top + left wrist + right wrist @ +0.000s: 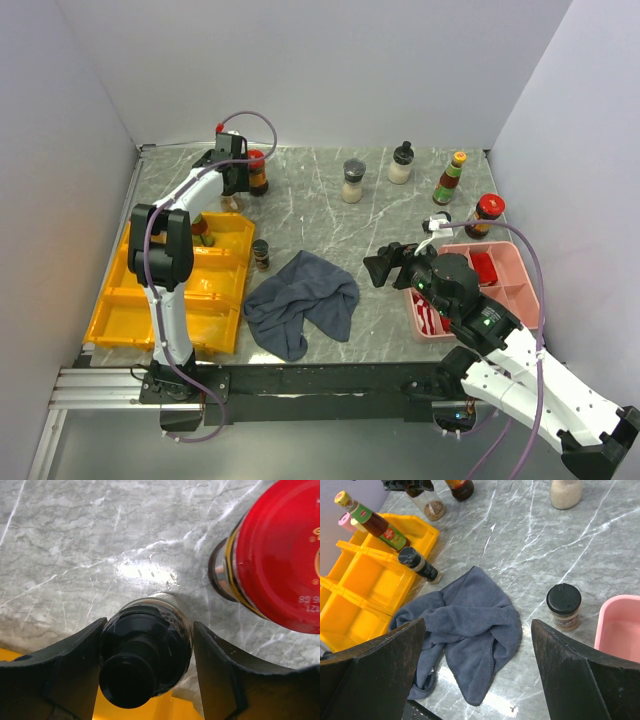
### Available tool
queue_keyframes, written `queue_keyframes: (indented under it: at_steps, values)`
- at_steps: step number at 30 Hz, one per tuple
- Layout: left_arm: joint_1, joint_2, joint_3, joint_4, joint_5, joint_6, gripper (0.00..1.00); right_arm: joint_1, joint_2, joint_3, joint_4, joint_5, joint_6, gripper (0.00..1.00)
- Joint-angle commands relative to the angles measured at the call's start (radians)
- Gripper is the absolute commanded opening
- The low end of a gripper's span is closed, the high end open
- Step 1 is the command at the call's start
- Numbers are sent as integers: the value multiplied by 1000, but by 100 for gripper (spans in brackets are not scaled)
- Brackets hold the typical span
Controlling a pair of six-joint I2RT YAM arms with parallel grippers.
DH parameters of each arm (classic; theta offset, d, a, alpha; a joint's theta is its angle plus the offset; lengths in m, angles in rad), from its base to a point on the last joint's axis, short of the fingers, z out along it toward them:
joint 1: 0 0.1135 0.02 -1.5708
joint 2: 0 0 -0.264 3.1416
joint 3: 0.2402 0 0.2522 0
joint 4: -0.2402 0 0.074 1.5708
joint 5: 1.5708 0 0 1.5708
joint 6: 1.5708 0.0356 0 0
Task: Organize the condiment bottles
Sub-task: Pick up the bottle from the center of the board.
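Note:
My left gripper (150,630) (232,188) is at the far left of the table with its jaws closed on a black-capped glass jar (142,655). The left finger touches the jar and the right finger touches it too. A red-capped jar (280,555) (257,170) stands just beside it. My right gripper (477,630) (388,266) is open and empty above the table. A black-capped spice jar (564,605) stands at its right. A small black-capped bottle (420,565) (261,254) stands by the yellow tray (130,310).
A dark grey cloth (300,300) lies crumpled at the front middle. A green-labelled sauce bottle (375,525) lies in the yellow tray. A pink tray (520,290) is at the right. Several more bottles (353,180) (451,177) (487,213) stand along the back.

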Motion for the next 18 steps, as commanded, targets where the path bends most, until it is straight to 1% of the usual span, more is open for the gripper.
queue_keyframes:
  at_steps: [1,6,11,15,18]
  values:
    - [2,-79,22,7,-49,-22,1,3,2,19,45,1,-20,94]
    - [1,-142,44,0,-91,-51,1,3,5,22,45,-1,-18,94]
    - [2,-178,96,-40,-125,-92,1,1,-1,28,42,-2,-17,94]
    - [1,-223,117,-72,-229,-184,1,3,-7,27,40,1,-15,94]
    - [2,-272,105,-82,-299,-240,1,3,-13,27,34,-2,-15,94]
